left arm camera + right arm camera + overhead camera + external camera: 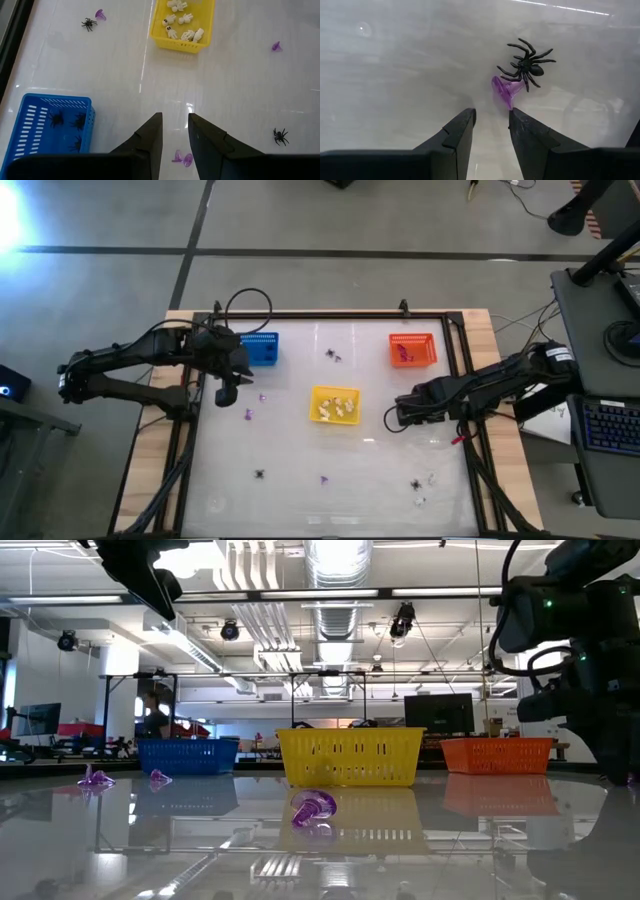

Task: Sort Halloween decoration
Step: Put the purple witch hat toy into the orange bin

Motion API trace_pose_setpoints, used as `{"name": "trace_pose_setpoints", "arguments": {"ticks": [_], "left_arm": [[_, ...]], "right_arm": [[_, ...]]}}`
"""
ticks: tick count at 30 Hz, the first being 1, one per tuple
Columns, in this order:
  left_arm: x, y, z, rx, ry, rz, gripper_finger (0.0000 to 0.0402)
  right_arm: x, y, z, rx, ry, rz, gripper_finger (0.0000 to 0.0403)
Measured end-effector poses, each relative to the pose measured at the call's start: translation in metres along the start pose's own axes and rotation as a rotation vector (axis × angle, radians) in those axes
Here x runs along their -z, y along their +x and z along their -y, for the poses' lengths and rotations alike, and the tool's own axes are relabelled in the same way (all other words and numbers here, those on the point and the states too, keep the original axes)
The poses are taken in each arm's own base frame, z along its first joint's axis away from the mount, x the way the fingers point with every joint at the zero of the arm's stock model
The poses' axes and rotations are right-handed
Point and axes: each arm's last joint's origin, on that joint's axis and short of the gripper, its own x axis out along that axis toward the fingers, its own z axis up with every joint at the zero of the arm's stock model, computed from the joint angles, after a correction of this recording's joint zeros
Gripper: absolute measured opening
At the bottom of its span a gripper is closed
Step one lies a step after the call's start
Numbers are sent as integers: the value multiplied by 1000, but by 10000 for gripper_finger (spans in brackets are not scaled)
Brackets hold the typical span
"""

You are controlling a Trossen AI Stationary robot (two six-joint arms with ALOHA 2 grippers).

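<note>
Tiny trinkets lie scattered on the white table (300, 450). My left gripper (225, 392) hovers open beside the blue basket (260, 348), above two purple trinkets (182, 159); its fingertips (175, 125) hold nothing. My right gripper (395, 416) stays low, right of the yellow basket (335, 405), and is open and empty (491, 117). Just ahead of its fingers lie a black spider (527, 64) and a purple trinket (506, 90), touching each other. The blue basket holds black spiders (65, 127), the yellow one white trinkets (182, 25), the orange one (412, 350) purple pieces.
More loose pieces: a spider (260, 474) and a purple trinket (324, 478) near the table's near edge, a spider and white bits (422, 485) at near right, a pair (333, 356) between the blue and orange baskets. A black frame (330, 315) rims the table.
</note>
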Motion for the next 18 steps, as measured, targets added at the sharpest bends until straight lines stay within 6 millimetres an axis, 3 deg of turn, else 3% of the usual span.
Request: {"name": "trace_pose_setpoints", "arguments": {"ticks": [18], "left_arm": [[0,0,0,3,-5,-4,75]], "right_arm": [[-2,4,4,20,33,38,123]]}}
